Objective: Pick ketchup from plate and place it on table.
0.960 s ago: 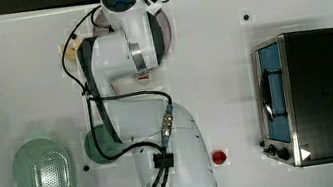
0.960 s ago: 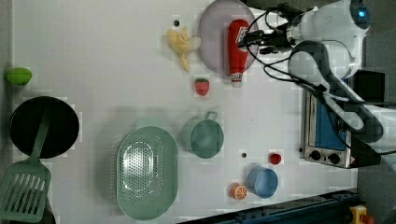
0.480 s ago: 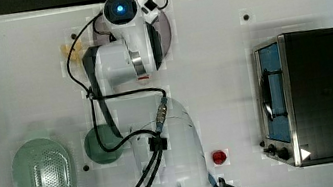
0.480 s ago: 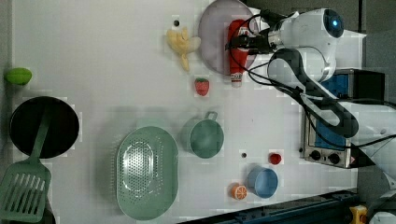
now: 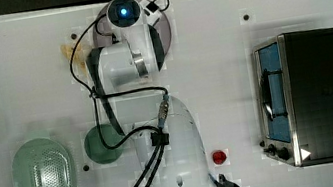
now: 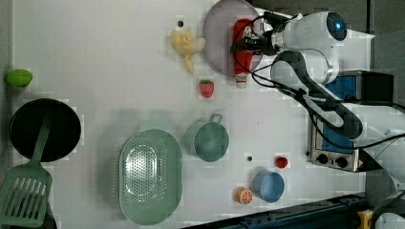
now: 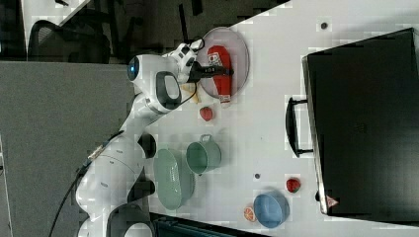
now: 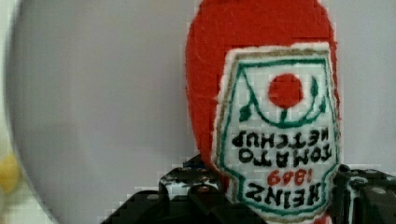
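Ketchup [image 8: 261,102] between my jaws, not lifted yet.

I see the gripper [image 8: 271,196] half-closed, fingers flanking the bottle's labelled body; whether they pinch, I cannot tell. Bottle lies flat on the plate [image 6: 219,43], cap overhanging its rim toward the table [image 6: 119,71].

Over the last second the arm has come down toward the plate, with hardly any movement across the bench. The end effector [image 6: 240,45] has come down from above the ketchup [image 6: 241,52] to straddle the bottle's body, and its jaws have narrowed from wide open toward the bottle; the wrist view shows a dark finger [image 8: 187,184] on either side of the label.
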